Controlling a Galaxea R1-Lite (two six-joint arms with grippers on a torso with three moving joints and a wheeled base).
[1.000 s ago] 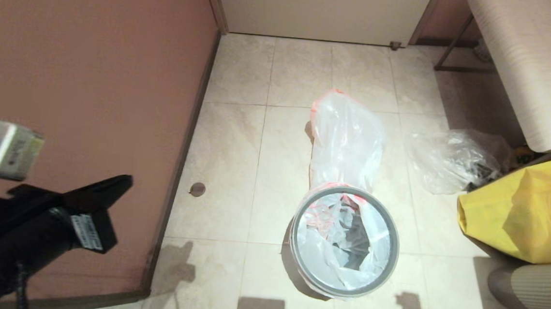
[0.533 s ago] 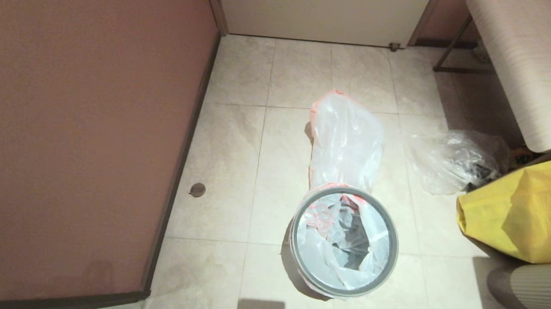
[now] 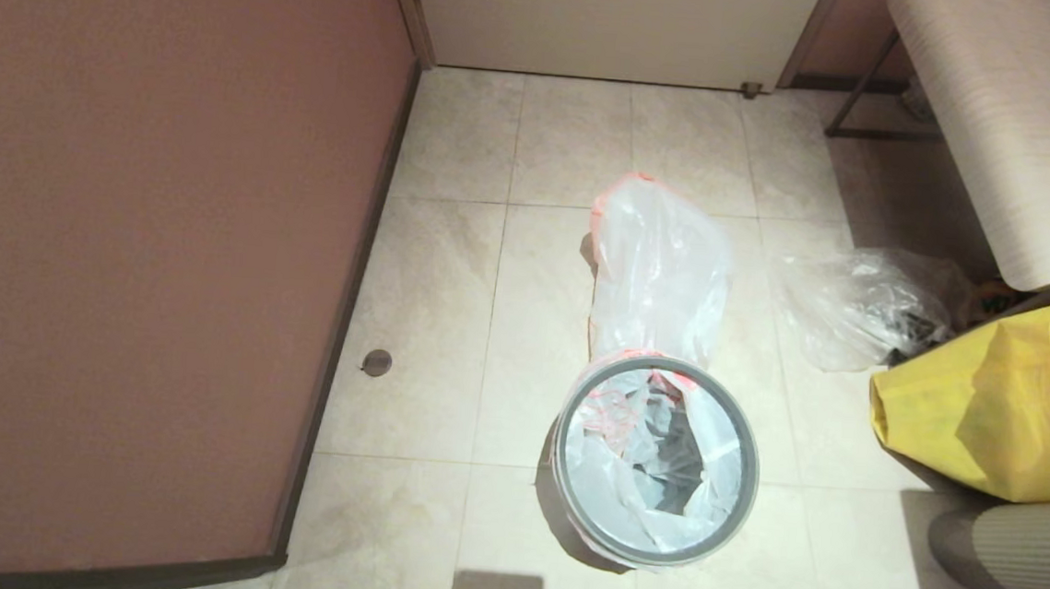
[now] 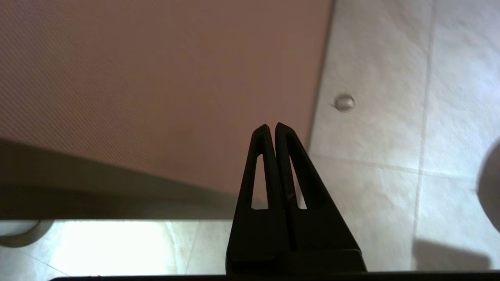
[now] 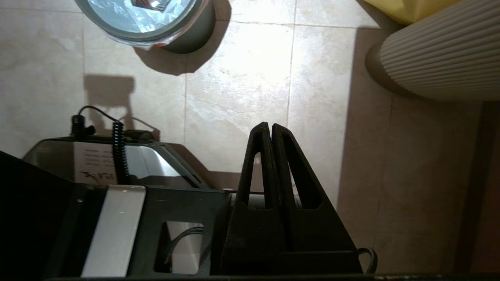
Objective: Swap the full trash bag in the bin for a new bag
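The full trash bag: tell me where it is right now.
In the head view the full trash bag lies on the floor tiles just beyond the bin, against its far rim, with the clear plastic bag to its right.

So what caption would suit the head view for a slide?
Bin lined with new bag; full trash bag on the floor behind it.

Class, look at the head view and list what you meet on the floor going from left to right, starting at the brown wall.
Brown wall → small round floor plug → bin with the new bag lining it → clear plastic bag → yellow tote.
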